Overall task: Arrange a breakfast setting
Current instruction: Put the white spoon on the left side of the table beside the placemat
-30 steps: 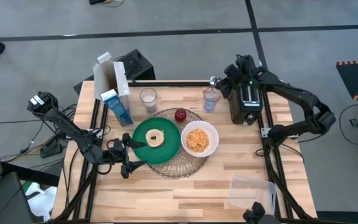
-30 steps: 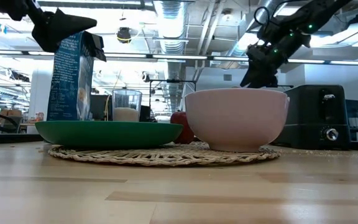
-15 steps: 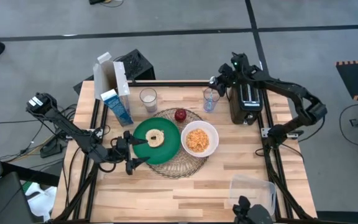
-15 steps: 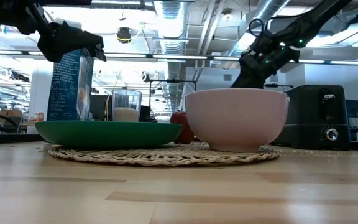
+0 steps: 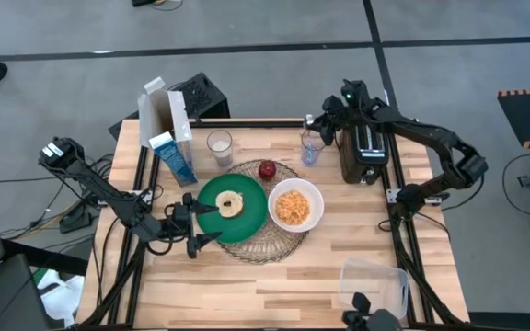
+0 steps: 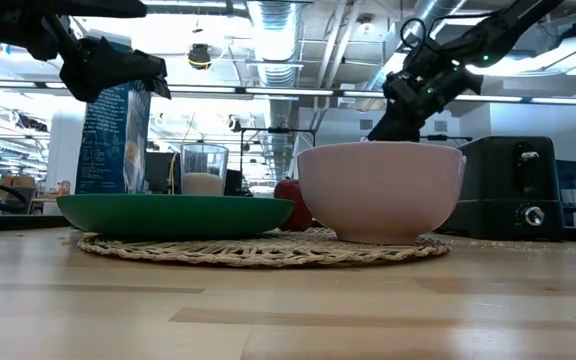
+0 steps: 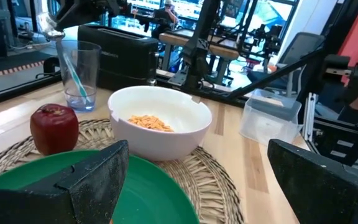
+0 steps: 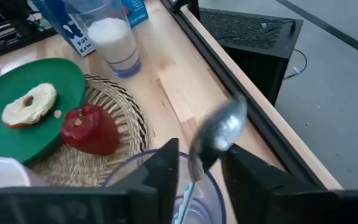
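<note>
Shiny metal spoon [image 8: 219, 134] stands in the clear glass [image 5: 312, 147], right gripper [image 5: 325, 118] seemingly pinching its handle; left gripper [image 5: 191, 228] gapes wide, empty, by the green plate [image 5: 212, 213].

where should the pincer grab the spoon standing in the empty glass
Take the spoon by its upper handle just below the bowl end, coming from above. It stands leaning in the clear glass, bowl up, so only the part above the rim is free. The right pincer is already there, fingers either side.
</note>
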Motion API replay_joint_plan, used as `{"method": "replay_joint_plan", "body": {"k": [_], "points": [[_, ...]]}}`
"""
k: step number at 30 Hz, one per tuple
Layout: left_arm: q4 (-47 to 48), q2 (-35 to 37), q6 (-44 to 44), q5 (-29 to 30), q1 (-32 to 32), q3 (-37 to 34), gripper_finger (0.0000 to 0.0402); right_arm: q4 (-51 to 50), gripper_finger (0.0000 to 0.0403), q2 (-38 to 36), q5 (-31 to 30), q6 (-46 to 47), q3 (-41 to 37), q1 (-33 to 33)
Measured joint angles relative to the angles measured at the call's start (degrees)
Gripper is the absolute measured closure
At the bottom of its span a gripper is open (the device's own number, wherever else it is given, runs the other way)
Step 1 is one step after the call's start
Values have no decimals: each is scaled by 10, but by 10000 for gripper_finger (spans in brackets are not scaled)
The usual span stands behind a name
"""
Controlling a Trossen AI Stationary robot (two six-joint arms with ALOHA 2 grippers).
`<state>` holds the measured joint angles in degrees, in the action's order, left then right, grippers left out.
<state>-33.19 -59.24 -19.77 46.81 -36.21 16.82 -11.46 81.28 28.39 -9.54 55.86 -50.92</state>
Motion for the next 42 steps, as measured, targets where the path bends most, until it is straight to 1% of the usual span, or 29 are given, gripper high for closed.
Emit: {"method": "replay_joint_plan", "body": {"k": [4, 8, 12, 25, 29, 36, 38, 42], "points": [[0, 0, 0, 0, 0, 0, 33, 2, 303, 6, -19, -1, 0, 4], [-1, 0, -1, 0, 0, 0, 33, 6, 329, 5, -35, -9, 0, 11], [-1, 0, -4, 0, 0, 0, 33, 9, 334, 5, -35, -13, 0, 15], [-1, 0, -4, 1, 0, 0, 33, 7, 331, 5, -30, -9, 0, 22], [-1, 0, -4, 1, 0, 0, 33, 0, 305, 5, -29, -10, 0, 29], [-1, 0, -4, 1, 0, 0, 33, -8, 208, 3, -30, -10, 0, 30], [-1, 0, -4, 1, 0, 0, 33, -3, 186, 1, -30, -10, 0, 23], [-1, 0, -4, 1, 0, 0, 33, 18, 166, 1, -31, -13, 0, 12]]}}
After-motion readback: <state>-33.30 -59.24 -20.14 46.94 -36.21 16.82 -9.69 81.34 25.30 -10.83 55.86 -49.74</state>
